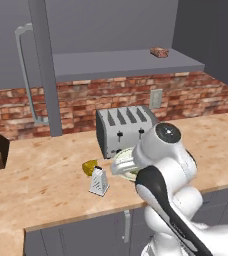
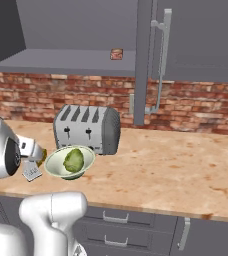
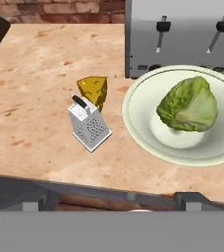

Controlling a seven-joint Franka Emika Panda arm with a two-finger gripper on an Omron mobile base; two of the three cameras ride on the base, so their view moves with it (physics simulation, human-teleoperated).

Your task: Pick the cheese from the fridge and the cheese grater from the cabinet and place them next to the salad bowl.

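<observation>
Cheese (image 3: 94, 90): we find it resting on the surface (image 3: 35, 64), just beside the bowl (image 3: 148, 140), as the task requires.
Grater (image 3: 89, 127): it stands upright on its wide base, touching or nearly touching the cheese, near the bowl rim. This pose keeps it stable.
Bowl: it holds a green leafy lump and sits directly in front of the toaster (image 3: 182, 34).
Tool: released, jaws fully apart and holding nothing; we judge it is above and clear of both items.
Cabinet (image 1: 41, 65): door open, shelf bare of the grater.
Status: we judge both placements complete.
</observation>
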